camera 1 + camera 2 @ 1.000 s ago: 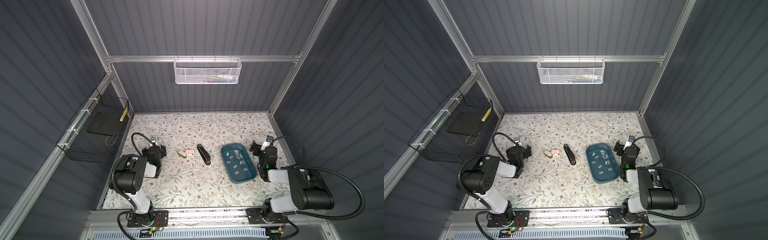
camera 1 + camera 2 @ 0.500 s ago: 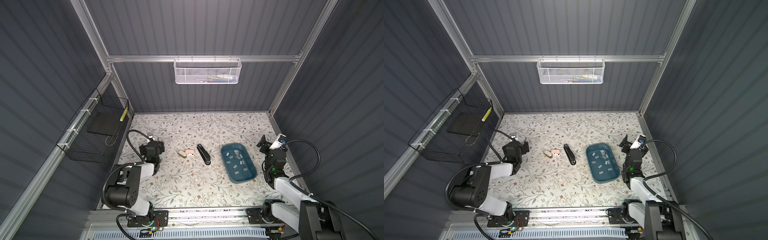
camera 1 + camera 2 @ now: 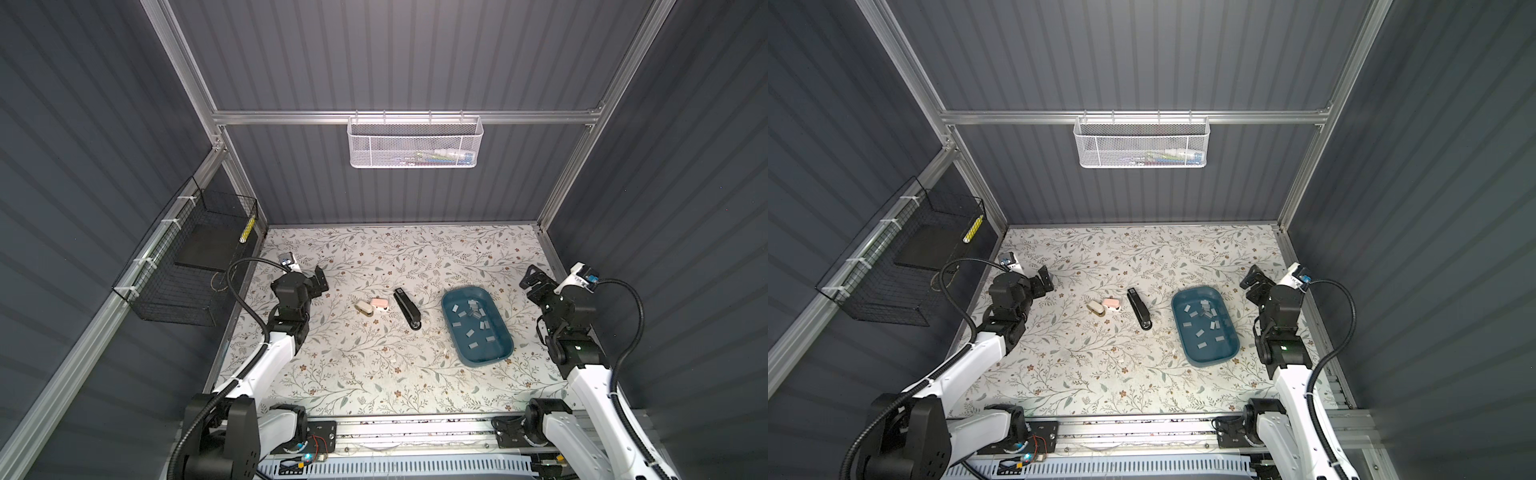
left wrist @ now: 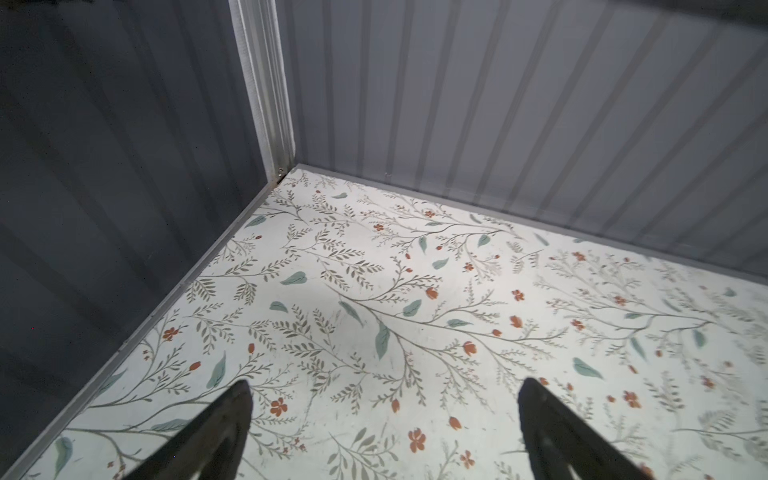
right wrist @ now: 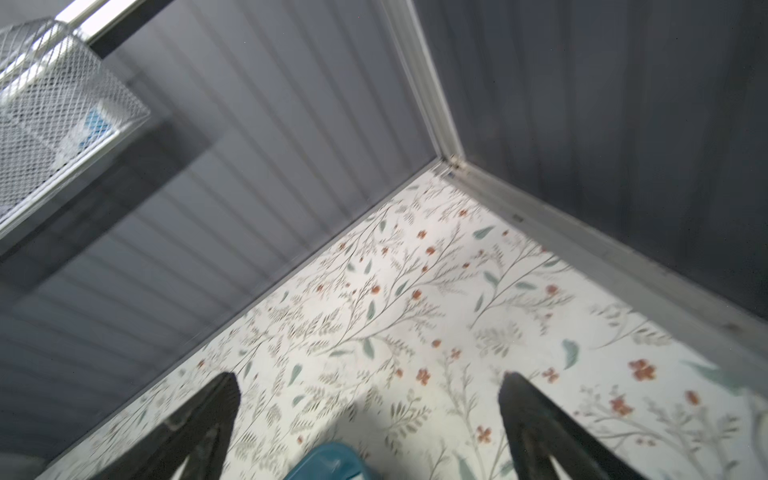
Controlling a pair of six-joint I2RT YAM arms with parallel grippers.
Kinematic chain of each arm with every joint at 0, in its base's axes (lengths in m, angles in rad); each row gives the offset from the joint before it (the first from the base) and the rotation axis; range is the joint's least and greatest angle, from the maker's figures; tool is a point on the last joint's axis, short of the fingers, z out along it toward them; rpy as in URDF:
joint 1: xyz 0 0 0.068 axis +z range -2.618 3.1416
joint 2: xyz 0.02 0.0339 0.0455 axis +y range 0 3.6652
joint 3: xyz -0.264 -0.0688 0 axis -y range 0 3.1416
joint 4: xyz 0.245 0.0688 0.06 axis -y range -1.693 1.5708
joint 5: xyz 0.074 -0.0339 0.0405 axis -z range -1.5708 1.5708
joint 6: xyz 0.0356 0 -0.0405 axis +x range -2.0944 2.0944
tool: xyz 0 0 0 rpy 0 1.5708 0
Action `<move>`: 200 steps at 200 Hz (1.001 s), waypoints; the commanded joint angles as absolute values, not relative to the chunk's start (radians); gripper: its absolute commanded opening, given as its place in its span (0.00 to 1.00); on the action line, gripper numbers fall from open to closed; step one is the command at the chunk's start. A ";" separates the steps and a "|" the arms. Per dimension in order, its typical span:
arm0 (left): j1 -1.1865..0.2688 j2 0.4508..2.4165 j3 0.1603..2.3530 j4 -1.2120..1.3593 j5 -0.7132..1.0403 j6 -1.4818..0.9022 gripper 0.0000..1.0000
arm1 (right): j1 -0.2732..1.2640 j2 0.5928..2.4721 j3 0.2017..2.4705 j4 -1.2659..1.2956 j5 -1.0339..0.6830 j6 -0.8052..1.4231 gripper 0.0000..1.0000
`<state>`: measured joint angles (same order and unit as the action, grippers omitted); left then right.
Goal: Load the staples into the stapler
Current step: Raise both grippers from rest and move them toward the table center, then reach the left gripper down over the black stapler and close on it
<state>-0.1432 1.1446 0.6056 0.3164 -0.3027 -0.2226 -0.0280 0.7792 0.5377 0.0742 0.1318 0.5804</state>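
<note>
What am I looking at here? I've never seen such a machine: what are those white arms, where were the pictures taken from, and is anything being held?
It is a robot with two white-and-black arms, each ending in a two-fingered pincer. Two pictures look down from overhead; two come from cameras on the wrists, looking past the dark fingers. On the floral-patterned table lie a long black stapler, a small beige stapler, a small pink stapler and a teal plastic tray of small grey metal staple strips. The left gripper and right gripper are both open and empty.
</note>
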 commanded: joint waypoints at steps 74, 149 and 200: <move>-0.149 1.201 0.714 0.645 -0.033 -0.150 0.97 | 0.189 0.961 0.442 0.302 0.080 0.393 0.99; -0.276 1.313 0.793 0.305 0.702 0.764 0.60 | 0.190 0.981 0.368 0.419 0.175 0.374 0.99; -0.374 1.448 0.979 -0.227 0.944 1.322 0.59 | 0.192 0.924 0.318 0.435 0.176 0.389 0.99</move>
<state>-0.3679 1.4017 0.9051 0.0807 0.7845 0.9878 0.1890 0.9546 0.3378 0.3954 0.1658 0.3885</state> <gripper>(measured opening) 0.582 0.990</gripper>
